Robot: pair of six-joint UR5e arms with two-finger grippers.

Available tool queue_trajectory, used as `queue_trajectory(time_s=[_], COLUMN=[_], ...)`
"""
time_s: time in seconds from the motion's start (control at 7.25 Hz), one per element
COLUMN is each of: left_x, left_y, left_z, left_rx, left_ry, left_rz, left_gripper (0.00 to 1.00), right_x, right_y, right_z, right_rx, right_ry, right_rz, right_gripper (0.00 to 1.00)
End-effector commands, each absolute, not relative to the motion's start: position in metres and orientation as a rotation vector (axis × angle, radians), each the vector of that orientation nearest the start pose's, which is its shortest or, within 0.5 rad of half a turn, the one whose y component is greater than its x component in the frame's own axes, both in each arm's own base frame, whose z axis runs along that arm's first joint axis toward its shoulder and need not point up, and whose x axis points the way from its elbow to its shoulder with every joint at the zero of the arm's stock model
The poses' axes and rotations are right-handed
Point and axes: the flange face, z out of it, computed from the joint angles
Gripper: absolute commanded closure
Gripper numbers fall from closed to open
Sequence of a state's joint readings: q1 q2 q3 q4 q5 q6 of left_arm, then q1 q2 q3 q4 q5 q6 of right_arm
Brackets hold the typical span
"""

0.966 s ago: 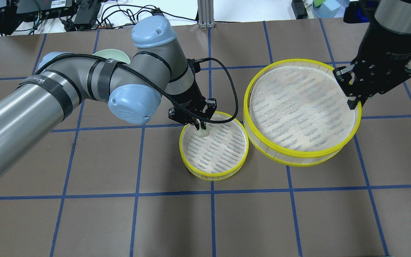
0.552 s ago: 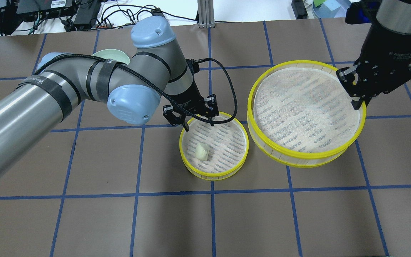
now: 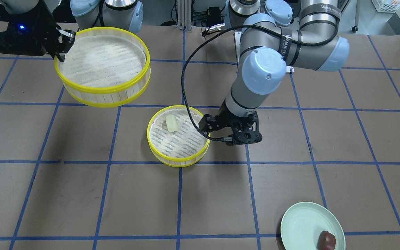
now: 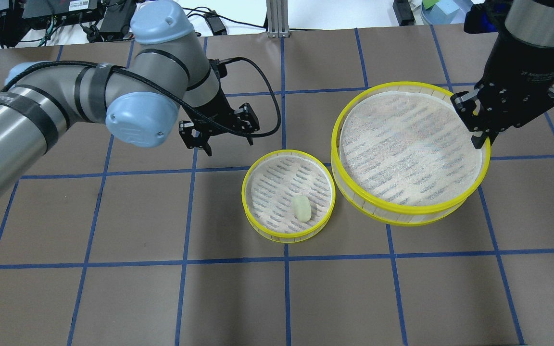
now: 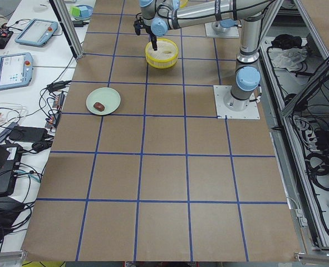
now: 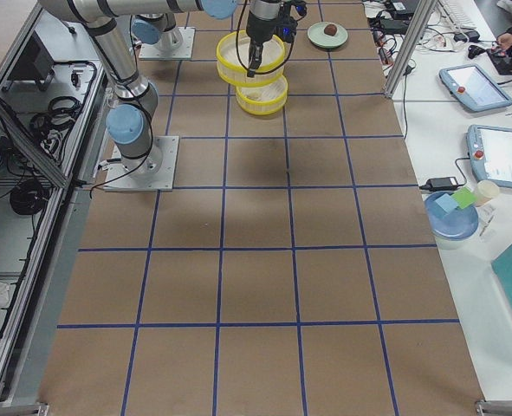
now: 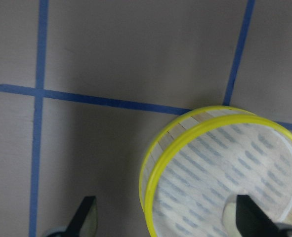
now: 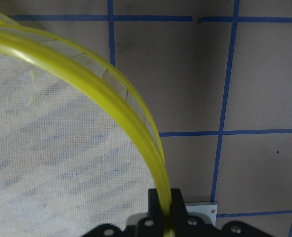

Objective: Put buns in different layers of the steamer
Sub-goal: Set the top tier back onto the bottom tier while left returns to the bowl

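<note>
Left arm reaches in from the overhead view's left, its gripper pointing down at upper centre, jaws spread and empty; right gripper, upper right, pinches a tier by its rim

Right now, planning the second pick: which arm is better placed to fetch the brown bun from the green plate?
Left. The left gripper is open and empty, and the green plate with the brown bun lies on its side. The right gripper is shut on the raised tier's rim.
</note>
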State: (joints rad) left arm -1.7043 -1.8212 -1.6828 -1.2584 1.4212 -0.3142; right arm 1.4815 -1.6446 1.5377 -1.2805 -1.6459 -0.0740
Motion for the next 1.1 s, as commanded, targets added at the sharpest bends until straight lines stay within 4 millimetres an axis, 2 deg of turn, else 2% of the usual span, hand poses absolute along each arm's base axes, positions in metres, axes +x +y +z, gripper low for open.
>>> queue_trajectory(time_s=[0.0, 0.14, 0.28, 0.41, 0.55, 0.69, 0.83, 0.97], left_x=[-0.155, -0.115, -0.090, -0.062, -0.026, -0.001, 0.020, 0.035], left_y=[-0.567, -0.580, -0.588, -0.598, -0.604, -0.607, -0.614, -0.625], left_z=[0.338, 0.340, 0.337, 0.338, 0.337, 0.327, 0.319, 0.313], left_rx=[-0.170, -0.091, -0.033, 0.127, 0.136, 0.205, 0.264, 0.294], left_ry=[3.243, 3.193, 3.190, 3.162, 3.133, 3.129, 3.116, 3.082], left_rz=[0.050, -0.032, -0.059, -0.139, -0.160, -0.132, -0.149, -0.240], left_gripper=[0.00, 0.00, 0.00, 0.00, 0.00, 0.00, 0.00, 0.00], right_x=[0.114, 0.133, 0.162, 0.200, 0.227, 0.236, 0.240, 0.240], right_y=[-0.458, -0.468, -0.475, -0.484, -0.496, -0.501, -0.503, -0.506], right_z=[0.500, 0.482, 0.468, 0.443, 0.408, 0.364, 0.346, 0.325], right_rx=[0.172, 0.147, 0.171, 0.153, 0.098, 0.083, 0.073, 0.066], right_ry=[3.074, 3.083, 3.096, 3.114, 3.132, 3.128, 3.119, 3.134], right_rz=[0.301, 0.337, 0.342, 0.338, 0.344, 0.412, 0.355, 0.342], right_gripper=[1.00, 1.00, 1.00, 1.00, 1.00, 1.00, 1.00, 1.00])
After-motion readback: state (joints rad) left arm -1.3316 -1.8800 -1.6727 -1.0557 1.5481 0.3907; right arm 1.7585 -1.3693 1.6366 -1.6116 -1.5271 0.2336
